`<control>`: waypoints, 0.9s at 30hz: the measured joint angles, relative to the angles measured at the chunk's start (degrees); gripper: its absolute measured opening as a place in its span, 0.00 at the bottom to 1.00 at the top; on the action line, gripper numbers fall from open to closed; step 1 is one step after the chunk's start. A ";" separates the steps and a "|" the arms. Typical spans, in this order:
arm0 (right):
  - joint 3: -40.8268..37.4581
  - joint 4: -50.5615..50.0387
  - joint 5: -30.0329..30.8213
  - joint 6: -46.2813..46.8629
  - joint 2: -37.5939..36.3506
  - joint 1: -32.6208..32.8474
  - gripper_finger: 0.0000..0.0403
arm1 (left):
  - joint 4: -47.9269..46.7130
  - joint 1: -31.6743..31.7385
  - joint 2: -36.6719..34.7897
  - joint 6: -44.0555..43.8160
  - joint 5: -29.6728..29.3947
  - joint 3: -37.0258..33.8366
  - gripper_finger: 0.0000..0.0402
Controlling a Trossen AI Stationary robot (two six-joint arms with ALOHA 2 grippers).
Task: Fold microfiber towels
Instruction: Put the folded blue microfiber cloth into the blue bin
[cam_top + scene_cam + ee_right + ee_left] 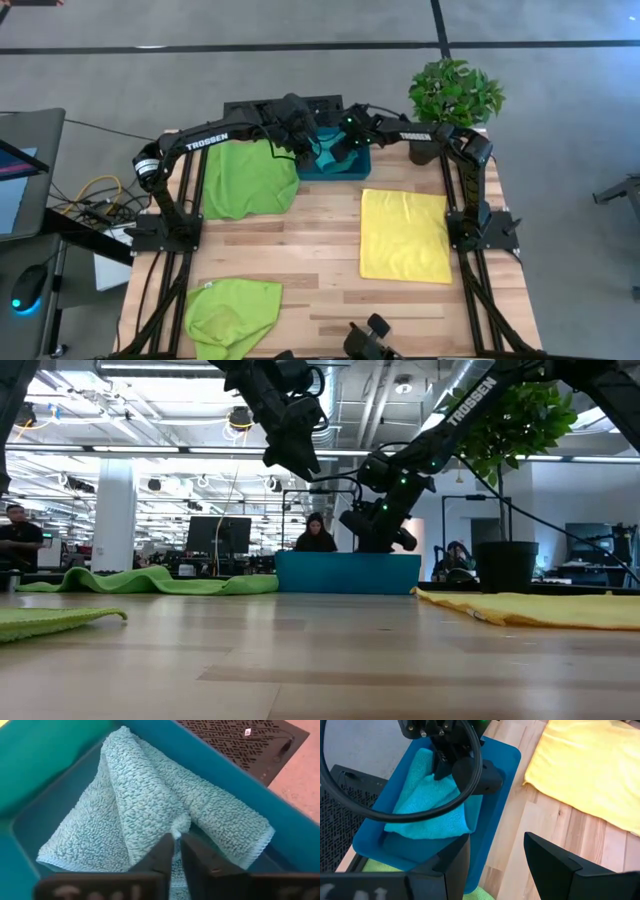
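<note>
1. Teal terry cloth sits crumpled in the teal bin [335,165] at twelve o'clock on the wooden table [330,280] in the high view. Both arms meet over it, the right gripper [340,148] reaching down inside and the left gripper [298,128] just beside the bin at its nine o'clock. A lime green towel [250,178] lies spread at ten o'clock, a second lime green towel [232,312] at seven, a yellow towel [405,235] at three.

2. Low view: the right gripper [385,532] dips behind the bin wall [348,572]; the left gripper [290,445] hangs higher, clear of it.

3. Left wrist view: its own fingers [547,857] stand partly open, holding nothing, above the bin's edge, with the teal towel [427,802] beyond.

4. Right wrist view: the right fingers [167,852] are nearly together, pinching a raised fold of the teal towel [140,805].

5. Judgement: the step in hand is fetching the teal towel from the bin. Next comes a straight lift clear of the walls, then laying it flat on bare wood for folding; the pinch looks thin and might slip.
</note>
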 joint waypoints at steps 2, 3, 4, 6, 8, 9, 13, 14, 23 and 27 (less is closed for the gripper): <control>0.00 0.00 0.02 -0.60 0.00 -0.02 0.06 | 0.00 0.00 0.00 0.01 0.00 0.00 0.45; 0.00 0.08 0.04 -1.01 0.00 -0.02 0.04 | 0.00 0.00 0.00 0.00 0.00 0.00 0.45; 0.00 0.39 0.05 -1.54 0.00 -0.02 0.02 | 0.00 0.00 0.00 0.00 0.00 0.00 0.45; 0.00 1.11 0.08 -1.79 0.00 -0.09 0.03 | 0.00 0.00 0.00 0.02 0.00 0.00 0.45; 0.00 1.80 0.17 -1.82 0.00 -0.41 0.04 | -0.03 0.00 0.00 0.02 0.00 0.00 0.45; 0.00 2.07 0.20 -1.83 0.00 -0.66 0.04 | -0.03 0.00 0.00 0.02 0.00 0.00 0.45; 0.00 3.76 0.26 -1.96 0.00 -1.78 0.01 | -0.05 0.00 0.00 0.50 0.00 0.00 0.45; 0.00 4.20 0.24 -1.96 0.00 -2.08 0.01 | -0.07 0.00 0.00 0.63 0.00 0.00 0.45; 0.00 4.00 5.07 -5.00 0.00 -4.26 0.01 | -0.07 0.02 0.00 1.70 0.00 0.00 0.45; -0.02 3.80 6.78 -6.08 0.00 -3.94 0.02 | -0.07 0.09 0.02 2.28 0.00 0.00 0.45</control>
